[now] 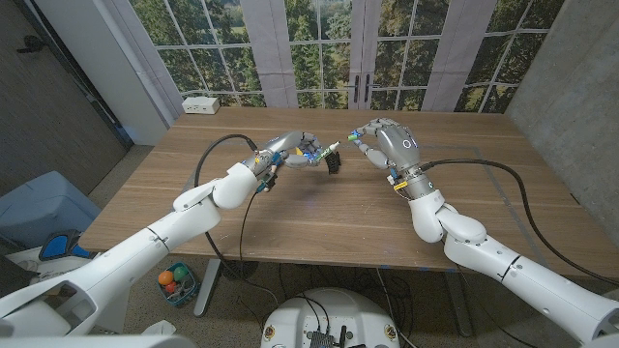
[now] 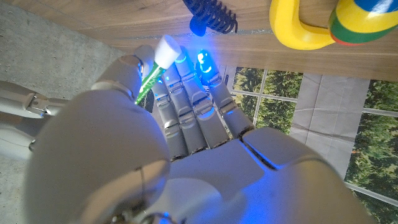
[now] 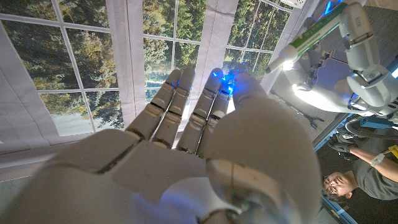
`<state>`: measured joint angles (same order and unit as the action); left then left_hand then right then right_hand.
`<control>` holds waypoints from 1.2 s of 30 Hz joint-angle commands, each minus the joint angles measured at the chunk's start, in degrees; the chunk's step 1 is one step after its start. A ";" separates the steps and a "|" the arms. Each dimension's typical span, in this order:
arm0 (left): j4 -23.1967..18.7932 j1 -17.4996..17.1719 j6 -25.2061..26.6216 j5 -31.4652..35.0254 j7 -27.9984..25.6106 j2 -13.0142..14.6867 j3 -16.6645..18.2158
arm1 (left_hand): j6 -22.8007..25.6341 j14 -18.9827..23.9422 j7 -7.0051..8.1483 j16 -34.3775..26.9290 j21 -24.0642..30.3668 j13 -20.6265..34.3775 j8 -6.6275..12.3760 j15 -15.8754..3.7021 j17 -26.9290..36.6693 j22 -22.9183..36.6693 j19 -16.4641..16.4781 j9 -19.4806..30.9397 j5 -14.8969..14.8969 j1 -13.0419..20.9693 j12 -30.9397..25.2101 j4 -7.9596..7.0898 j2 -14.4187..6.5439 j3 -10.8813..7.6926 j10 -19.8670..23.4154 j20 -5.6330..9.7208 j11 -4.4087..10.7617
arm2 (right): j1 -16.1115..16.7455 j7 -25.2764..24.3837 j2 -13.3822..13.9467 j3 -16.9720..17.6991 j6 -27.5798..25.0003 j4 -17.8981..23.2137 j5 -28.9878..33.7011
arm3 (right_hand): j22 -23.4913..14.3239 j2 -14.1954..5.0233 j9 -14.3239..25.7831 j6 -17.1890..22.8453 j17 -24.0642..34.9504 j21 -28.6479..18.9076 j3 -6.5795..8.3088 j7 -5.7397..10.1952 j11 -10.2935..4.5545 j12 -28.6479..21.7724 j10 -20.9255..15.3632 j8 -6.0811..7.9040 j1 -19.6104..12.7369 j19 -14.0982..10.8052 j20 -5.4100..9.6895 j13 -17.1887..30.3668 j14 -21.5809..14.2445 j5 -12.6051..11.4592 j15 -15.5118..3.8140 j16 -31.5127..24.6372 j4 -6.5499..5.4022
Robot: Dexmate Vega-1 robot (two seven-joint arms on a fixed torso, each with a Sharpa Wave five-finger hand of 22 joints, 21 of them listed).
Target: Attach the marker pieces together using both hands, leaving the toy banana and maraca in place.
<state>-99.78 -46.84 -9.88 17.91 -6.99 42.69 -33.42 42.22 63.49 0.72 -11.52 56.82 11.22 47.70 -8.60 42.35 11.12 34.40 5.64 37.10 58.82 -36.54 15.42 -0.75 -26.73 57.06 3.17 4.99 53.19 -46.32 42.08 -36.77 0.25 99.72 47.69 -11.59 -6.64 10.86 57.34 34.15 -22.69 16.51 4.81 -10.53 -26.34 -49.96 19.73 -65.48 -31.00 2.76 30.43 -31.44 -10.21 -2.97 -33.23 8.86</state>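
The left hand is seen above the middle of the wooden worktop, gripping a green-and-white marker body whose tip is pointed toward the right hand. In the left wrist view the marker body is shown beside the thumb, white end outward, and a toy banana and a striped maraca are shown at the upper right, with a dark coiled object at upper centre. The right hand is raised just right of the marker tip, fingers curled; a small green marker cap is held. In the right wrist view the marker body is seen at the upper right, apart from the right hand's fingertips, and a person at the lower right.
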 commanded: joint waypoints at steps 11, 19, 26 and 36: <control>0.47 0.71 0.16 -0.28 0.75 -0.58 -0.46 | -0.02 3.65 0.16 -0.31 0.89 42.40 0.57 -4.80 0.32 -0.03 -0.46 31.61 1.18 -0.04 -0.36 -8.26 -0.39 -8.93 7.46 3.67 6.95 | -0.97 -0.45 -0.20 -1.18 0.20 -0.85 1.57 | -0.13 -0.26 0.64 7.47 0.26 -0.49 -0.31 0.04 -0.11 0.31 -0.45 0.24 -0.99 0.05 1.41 0.18 -0.78 -0.53 -10.17 0.31 -0.06; 0.74 0.91 0.07 -0.38 0.71 -0.68 -0.51 | -0.04 3.67 0.18 -0.30 1.11 42.53 0.76 -4.80 0.40 -0.04 -0.48 31.55 1.15 -0.12 -0.51 -8.26 -0.36 -9.13 7.56 3.65 6.95 | -1.33 -0.44 -0.14 -1.61 0.24 -1.12 2.17 | -0.12 -0.26 0.64 7.44 0.41 -0.64 -0.38 0.00 -0.15 0.46 -0.41 0.20 -1.15 0.11 1.41 0.30 -0.88 -0.56 -10.23 0.43 -0.02; 1.18 1.25 -0.23 -0.80 0.98 -0.82 -0.57 | -0.08 3.68 0.15 -0.30 1.30 42.47 0.88 -4.80 0.48 -0.06 -0.52 31.40 1.11 -0.18 -0.48 -8.23 -0.31 -9.32 7.51 3.63 6.95 | -2.36 -0.68 -0.62 -2.36 0.65 -2.83 2.51 | -0.11 -0.27 0.63 7.64 0.53 -0.77 -0.43 0.08 -0.15 0.57 -0.59 0.24 -1.32 0.17 1.47 0.29 -0.91 -0.58 -10.27 0.58 0.04; 1.77 1.76 -0.63 -0.98 1.34 -0.85 -0.71 | -0.17 3.73 0.11 -0.31 1.50 42.44 1.02 -4.80 0.58 -0.09 -0.62 31.26 1.08 -0.26 -0.49 -8.20 -0.26 -9.58 7.53 3.62 6.95 | -3.24 -1.16 -1.00 -3.18 0.94 -4.34 2.43 | -0.09 -0.28 0.63 7.58 0.71 -0.92 -0.54 0.09 -0.25 0.78 -0.56 0.18 -1.42 0.26 1.53 0.35 -1.01 -0.60 -10.27 0.71 0.02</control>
<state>-98.62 -45.61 -9.99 17.20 -6.09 41.92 -33.96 42.03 63.49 0.72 -11.48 58.03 11.22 48.37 -8.60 42.60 10.93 33.99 5.64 37.96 58.50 -36.71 15.84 -0.45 -27.16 57.06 3.18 4.99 50.81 -46.95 41.46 -39.16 0.84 96.78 50.03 -11.59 -6.56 10.86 57.34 34.67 -23.12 16.11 4.81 -10.85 -25.63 -50.28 19.50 -66.92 -31.00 2.76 30.68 -32.05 -10.35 -3.17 -32.77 8.64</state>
